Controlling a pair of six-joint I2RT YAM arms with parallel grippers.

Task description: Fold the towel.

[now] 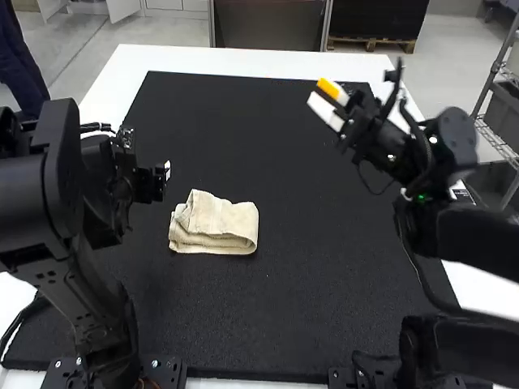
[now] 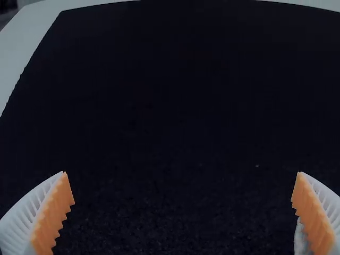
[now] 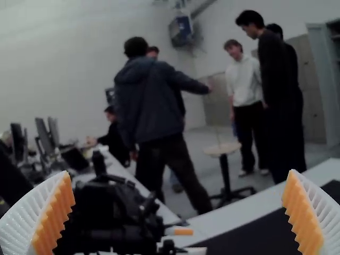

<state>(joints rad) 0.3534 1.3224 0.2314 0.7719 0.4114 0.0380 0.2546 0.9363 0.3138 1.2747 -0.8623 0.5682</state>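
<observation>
While left gripper [image 2: 181, 172] and right gripper [image 3: 178, 172] are spread wide, the towel [image 1: 223, 225] is seen folded in layers, left of centre in the high view; for tidying, probably the last step, its rumpled upper-left corner [image 1: 196, 203] should be pinched lightly, then pressed flat.
</observation>
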